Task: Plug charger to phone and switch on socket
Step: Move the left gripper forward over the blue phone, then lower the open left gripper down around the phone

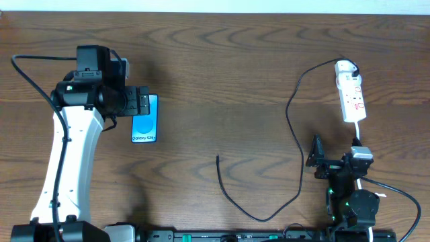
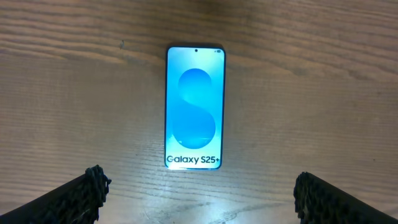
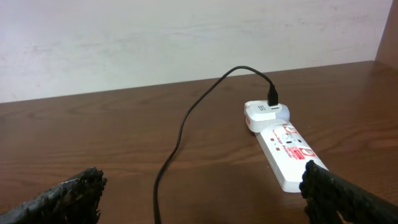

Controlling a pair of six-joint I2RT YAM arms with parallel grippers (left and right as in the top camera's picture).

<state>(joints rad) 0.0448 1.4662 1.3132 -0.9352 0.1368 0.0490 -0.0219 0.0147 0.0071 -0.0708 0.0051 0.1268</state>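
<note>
Brown wood-grain table point(image 1: 222, 81) fills the overhead view, and the right wrist camera shows a pale wall point(image 3: 186, 37) behind its far edge.

The phone point(image 2: 194, 106) lies flat on the left part of the table, face up. It is a slim rectangle with a dark frame and rounded corners. Its bright blue screen carries a lighter rounded shape, and dark "Galaxy S25+" lettering runs along the end nearest the camera.

The left gripper point(image 2: 200, 180) hangs above the phone with its dark, rough-textured fingers point(image 2: 93, 186) spread wide, one on each side of the phone and not touching it. From overhead, the arm covers the phone's far end.

The socket point(image 1: 352, 97) is a white strip with red markings, lying at the right rear of the table. Its thick white cord point(image 1: 360, 134) runs toward the right arm.

The charger point(image 1: 295, 134) is a thin black cable. Its black plug point(image 3: 272, 96) sits in a white block point(image 3: 266, 114) at the strip's far end. From there the cable curves across the table in a long loop, and its small connector tip point(image 1: 218, 157) lies free near the middle, well apart from the phone.

The right gripper point(image 3: 202, 186) is raised at the right front, facing the strip, with its fingers wide apart and holding nothing.
</note>
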